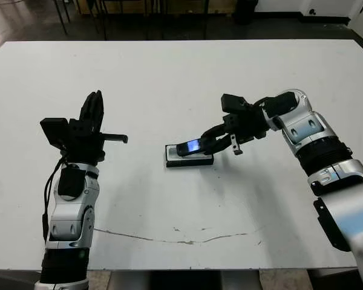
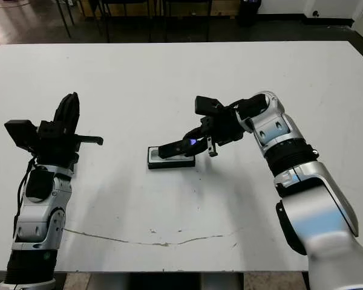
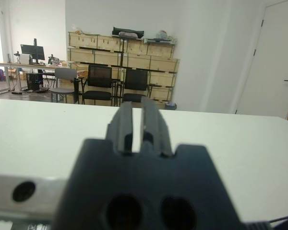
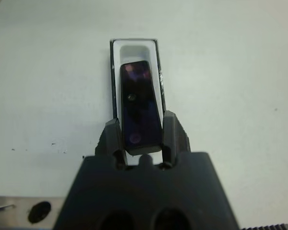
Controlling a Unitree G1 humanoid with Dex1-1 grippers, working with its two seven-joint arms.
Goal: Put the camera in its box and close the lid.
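We count one slim black bar-shaped camera (image 4: 140,103) with a glossy face that carries purplish reflections. Our right gripper (image 4: 141,136) pinches it by its near end, one black finger on each long side. In the head view the camera sits tilted above the box, the gripped end raised and the far end dipping toward the tray; whether that far end touches the lining we cannot tell.

Directly under it lies one small shallow rectangular box (image 4: 114,62) with a black outer rim and white lining. Its long axis runs almost in line with the camera, and its white floor shows past the camera's far tip. In the head view the box (image 1: 172,161) lies near the middle of the table, and our right arm reaches in toward it from about three o'clock.

We see no lid in any view.

One white table (image 1: 181,78) carries everything. A thin dark crack-like line (image 1: 169,238) runs across its surface at about six o'clock from the box, near the front edge.

Our left gripper (image 1: 92,112) is well apart from the box, at about nine o'clock from it, raised off the table and pointing away from us. Its two black fingers (image 3: 122,124) stand close together with only a narrow slit between them, holding nothing.

Beyond the table the left wrist view shows a row of dark chairs (image 3: 100,82) and stacked wooden crates (image 3: 122,50) against the wall.
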